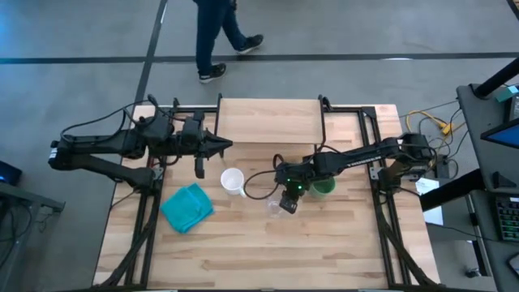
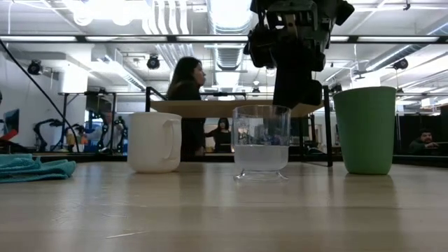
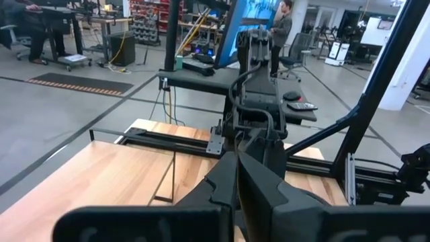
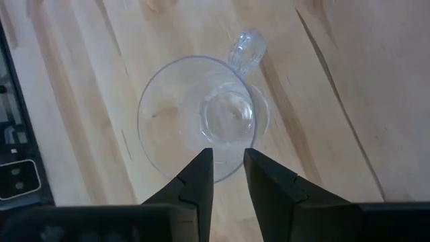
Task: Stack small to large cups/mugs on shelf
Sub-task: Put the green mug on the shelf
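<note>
Seen from above, the right gripper (image 1: pixel 289 200) hangs over the glass cup (image 1: pixel 276 205), between the white mug (image 1: pixel 233 181) and green cup (image 1: pixel 323 187), all just before the shelf (image 1: pixel 270 122). Level view: the glass cup (image 2: pixel 261 142) stands on the tabletop. Right wrist: jaws narrowly parted above its rim. Left wrist: left gripper (image 3: pixel 236 176) jaws pressed together.

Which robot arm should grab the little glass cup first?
The right one, probably. The right gripper hangs directly above the glass cup, fingers slightly apart. The left gripper waits with closed fingers near the shelf, farther from the cup.
</note>
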Robot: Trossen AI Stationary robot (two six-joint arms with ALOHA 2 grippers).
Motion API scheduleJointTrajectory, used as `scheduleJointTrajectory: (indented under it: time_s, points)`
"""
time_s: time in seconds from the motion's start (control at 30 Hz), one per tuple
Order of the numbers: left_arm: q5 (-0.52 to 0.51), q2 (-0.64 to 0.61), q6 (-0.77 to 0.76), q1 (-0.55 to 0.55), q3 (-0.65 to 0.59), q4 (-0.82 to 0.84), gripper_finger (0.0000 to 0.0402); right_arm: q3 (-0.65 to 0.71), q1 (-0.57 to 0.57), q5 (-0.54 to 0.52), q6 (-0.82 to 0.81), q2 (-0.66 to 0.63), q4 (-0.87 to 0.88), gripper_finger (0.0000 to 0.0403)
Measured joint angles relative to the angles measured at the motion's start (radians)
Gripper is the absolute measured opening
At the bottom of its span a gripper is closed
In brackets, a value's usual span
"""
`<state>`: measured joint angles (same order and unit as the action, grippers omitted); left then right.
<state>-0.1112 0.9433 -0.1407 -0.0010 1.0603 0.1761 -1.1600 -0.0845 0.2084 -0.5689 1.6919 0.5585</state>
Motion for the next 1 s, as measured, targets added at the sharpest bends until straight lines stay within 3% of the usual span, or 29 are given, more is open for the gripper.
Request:
scheduleJointTrajectory:
  time_s: [0.47,0.83,1.0]
  points:
    - [-0.018,0.004,0.0,0.0,0.0,-0.003,0.0,0.004,0.02,-0.009,0.032,-0.179,0.045,0.0082]
    - [-0.033,0.004,0.054,0.001,0.002,-0.011,0.0,0.003,0.02,-0.009,0.094,-0.358,0.492,0.0093]
    - [-0.043,0.004,0.055,0.001,0.002,-0.011,0.0,0.003,0.019,-0.006,0.049,-0.387,0.556,0.0093]
